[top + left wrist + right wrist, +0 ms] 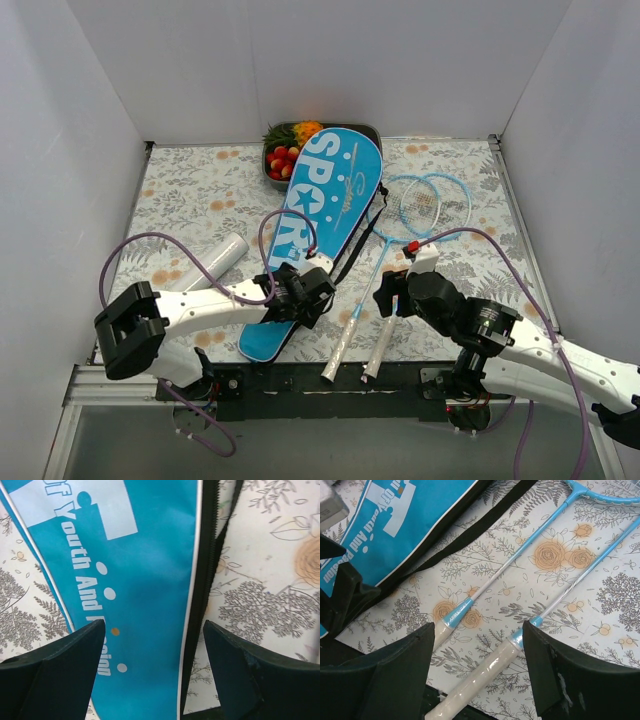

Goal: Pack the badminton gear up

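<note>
The long blue bag (322, 215) lettered "SPORT" lies diagonally across the table. My left gripper (312, 292) is open over the bag's narrow lower part; its wrist view shows the blue fabric (145, 580) and the black zipper edge (206, 580) between the fingers. Two thin light-blue rackets (405, 225) with white handles lie right of the bag. My right gripper (392, 297) is open just above their handles; its wrist view shows one white handle (485, 672) between the fingers and the other handle (442, 630) by the left finger. The white shuttlecock tube (212, 260) lies at the left.
A grey tray of colourful fruit (283, 152) sits at the back, partly under the bag's head. The bag's black strap (465, 535) runs beside the rackets. White walls enclose the floral table (190, 190). A black base strip (330, 378) runs along the near edge.
</note>
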`<state>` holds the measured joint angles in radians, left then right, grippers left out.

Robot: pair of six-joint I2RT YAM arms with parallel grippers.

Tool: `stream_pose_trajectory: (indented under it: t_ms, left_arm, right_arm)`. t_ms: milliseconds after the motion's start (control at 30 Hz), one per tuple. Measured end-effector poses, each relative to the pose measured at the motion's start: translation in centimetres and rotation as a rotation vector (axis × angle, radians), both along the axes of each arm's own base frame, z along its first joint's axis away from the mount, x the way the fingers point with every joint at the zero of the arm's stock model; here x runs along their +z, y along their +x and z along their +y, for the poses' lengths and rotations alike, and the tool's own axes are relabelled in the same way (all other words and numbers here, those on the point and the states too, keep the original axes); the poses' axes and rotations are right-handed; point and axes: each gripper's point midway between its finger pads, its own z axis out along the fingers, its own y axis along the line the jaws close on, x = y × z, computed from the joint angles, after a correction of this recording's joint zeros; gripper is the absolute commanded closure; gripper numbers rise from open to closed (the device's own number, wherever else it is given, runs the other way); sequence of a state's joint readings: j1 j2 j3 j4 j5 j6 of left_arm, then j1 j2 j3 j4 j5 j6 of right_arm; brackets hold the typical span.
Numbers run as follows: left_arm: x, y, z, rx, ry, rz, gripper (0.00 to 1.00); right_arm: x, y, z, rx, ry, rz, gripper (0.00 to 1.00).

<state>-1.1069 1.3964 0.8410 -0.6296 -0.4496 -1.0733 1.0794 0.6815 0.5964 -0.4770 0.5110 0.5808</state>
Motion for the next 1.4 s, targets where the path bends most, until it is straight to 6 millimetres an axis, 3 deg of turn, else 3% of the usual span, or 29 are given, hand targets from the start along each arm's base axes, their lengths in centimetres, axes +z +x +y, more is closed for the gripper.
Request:
stream_pose_trajectory:
  t_ms: [300, 467, 633, 733, 1067, 1267, 1400]
  left_arm:
    - [-1.5, 0.2, 1.1, 0.041, 0.099, 0.004, 0.30]
    - [-1.7, -0.1, 0.6, 0.012, 0.086, 0.028, 0.41]
    - [-2.2, -0.7, 0.0, -0.033, 0.084, 0.064, 0.45]
    - [-2.9, -1.1, -0.1, -0.053, 0.100, 0.092, 0.53]
    - [-3.7, -1.4, -1.0, -0.108, 0.118, 0.137, 0.99]
    - [-3.3, -1.5, -1.2, -0.118, 0.109, 0.142, 1.00]
    - [-1.5, -1.4, -2.7, -0.133, 0.048, 0.142, 1.00]
  right_arm:
    - [-0.1, -0.4, 0.1, 0.015, 0.021, 0.013, 0.23]
    - [-0.5, -0.6, 0.2, 0.022, 0.019, 0.023, 0.23]
    - [-0.7, -0.8, 0.4, 0.029, 0.025, 0.033, 0.23]
    - [-0.7, -0.9, 0.5, 0.033, 0.029, 0.037, 0.23]
    - [-1.4, -1.3, 0.2, 0.029, 0.045, 0.056, 0.23]
    - [-0.9, -1.4, 0.1, 0.028, 0.069, 0.047, 0.24]
    - [-1.0, -1.5, 0.1, 0.032, 0.068, 0.051, 0.24]
